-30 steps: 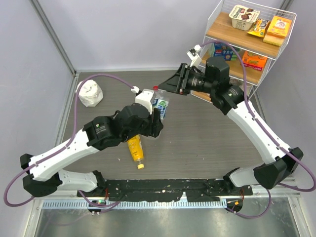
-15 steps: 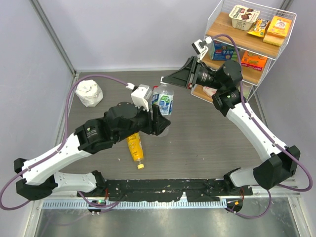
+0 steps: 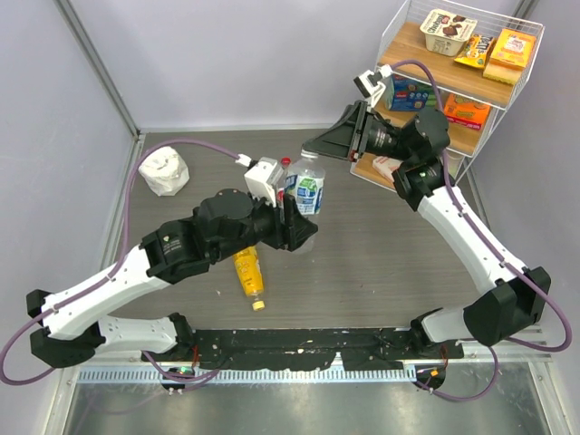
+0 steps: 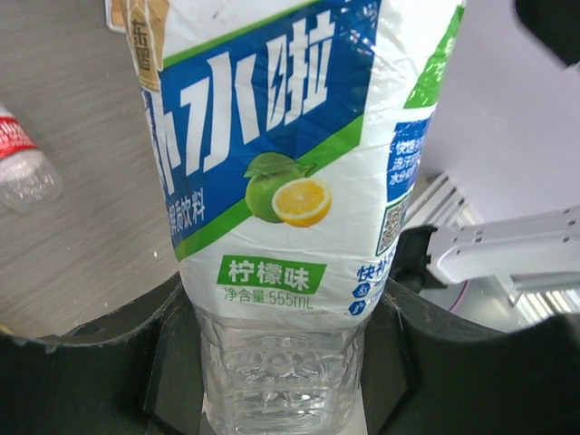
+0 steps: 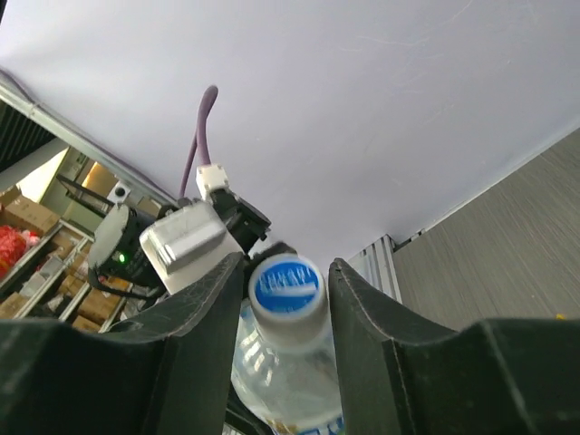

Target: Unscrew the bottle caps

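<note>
My left gripper (image 3: 299, 220) is shut on the lower body of the small clear bottle (image 3: 309, 188) with the blue-white label (image 4: 272, 145) and holds it upright above the table. Its pale blue-white cap (image 5: 287, 287) sits between the fingers (image 5: 195, 308) of my right gripper (image 3: 311, 145), which is open with a thin gap on each side. The yellow bottle (image 3: 248, 271) lies on the table with its yellow cap (image 3: 258, 305) pointing toward me. The red-label bottle (image 4: 23, 161) lies behind my left wrist, its red cap (image 3: 285, 163) just showing.
A white crumpled wad (image 3: 165, 170) lies at the far left of the table. A wire shelf (image 3: 524, 82) with boxed snacks stands at the back right, close behind my right arm. Walls close off the left and back.
My left gripper has raised the blue-label bottle a little and shifted it slightly right. My right gripper has lifted and stayed at the cap.
</note>
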